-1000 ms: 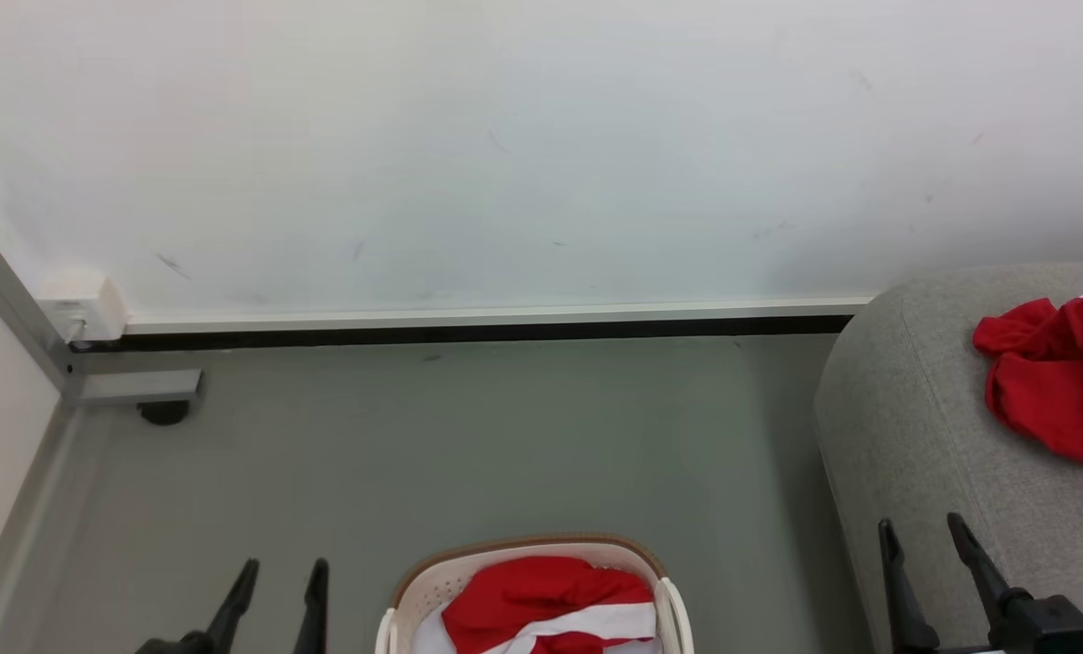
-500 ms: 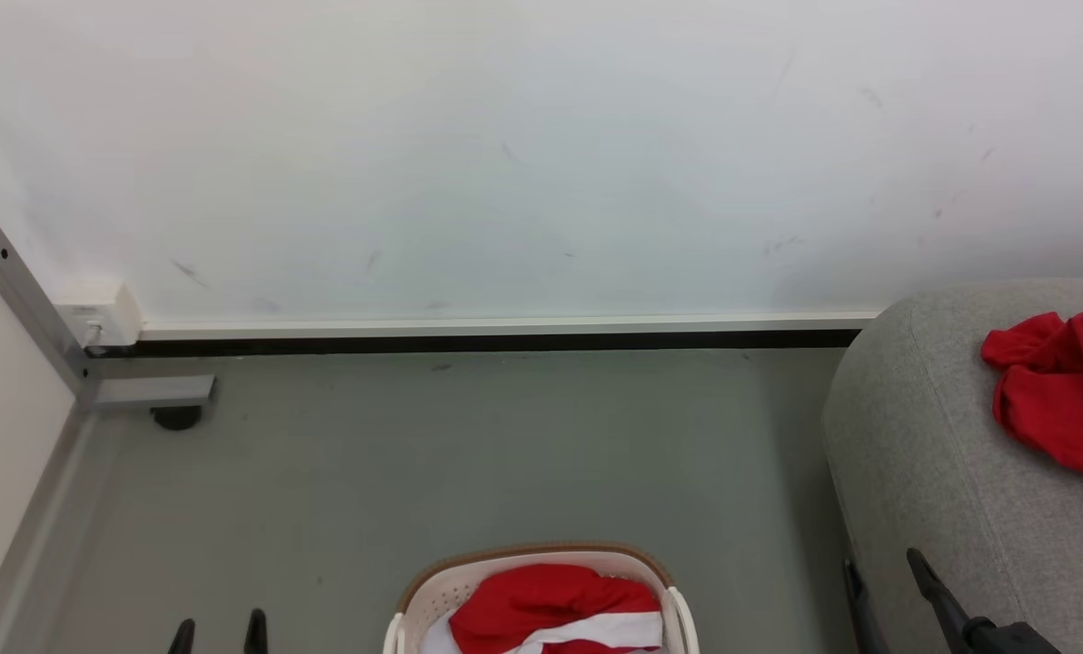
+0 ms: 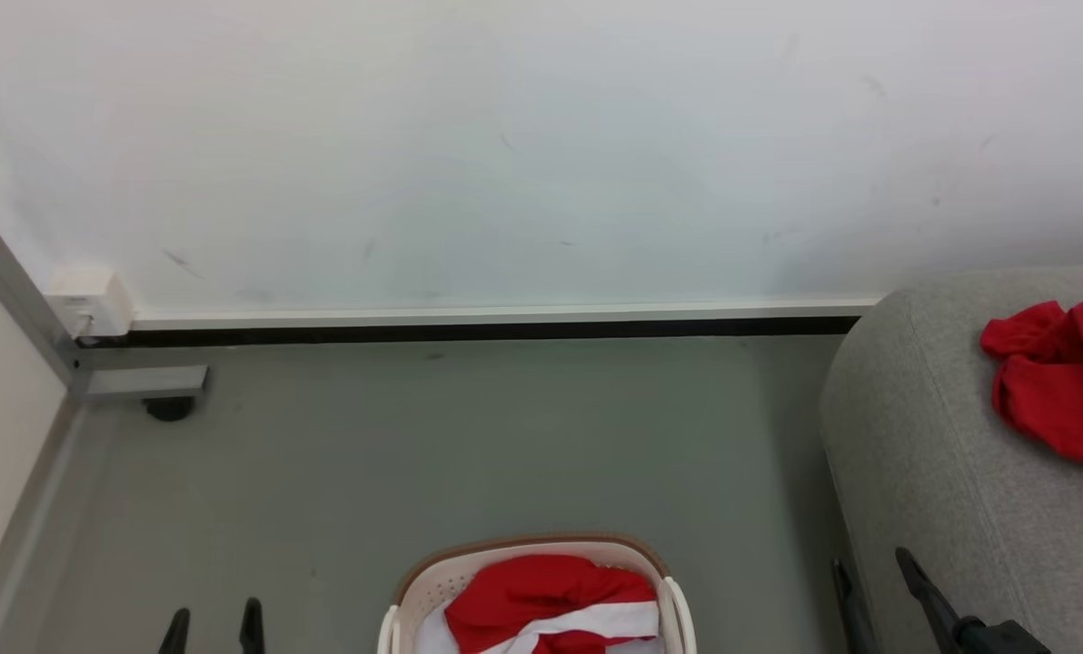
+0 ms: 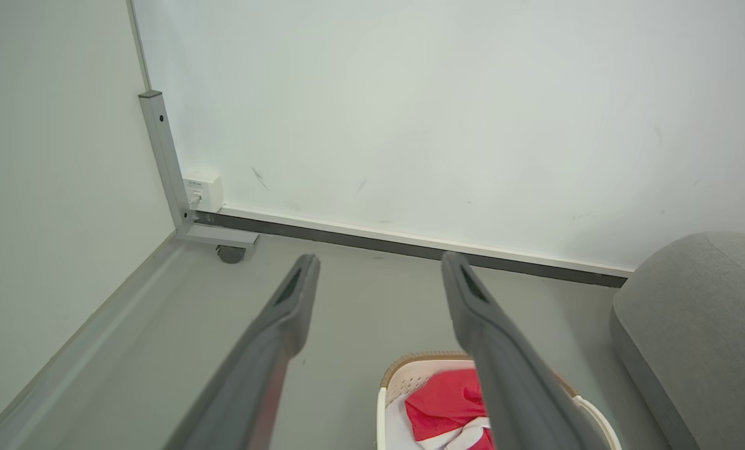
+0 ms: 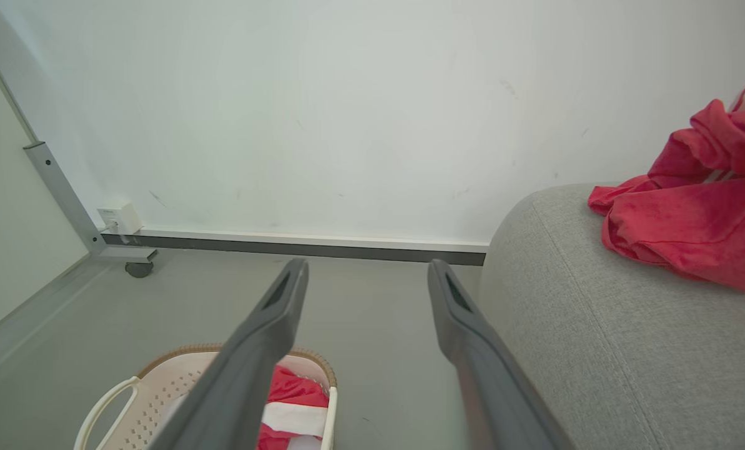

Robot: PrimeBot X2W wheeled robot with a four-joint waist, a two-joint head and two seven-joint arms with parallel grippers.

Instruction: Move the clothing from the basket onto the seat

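We pulled L end effector (image 3: 213, 621) & R end effector (image 3: 869, 561) back, both released; basket (image 3: 431, 587) clothing (image 3: 541, 592) at 6 o'clock next.

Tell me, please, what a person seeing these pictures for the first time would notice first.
The bright red garment crumpled on the light grey seat, at the right of the head view, catches the eye first. Next comes the red-and-white clothing in the cream laundry basket on the floor, bottom centre.

Crumpled red-and-white clothing (image 3: 551, 604) lay in the cream basket (image 3: 414, 595) on the floor; another red garment (image 3: 1064, 391) rested on the grey seat (image 3: 923, 454).
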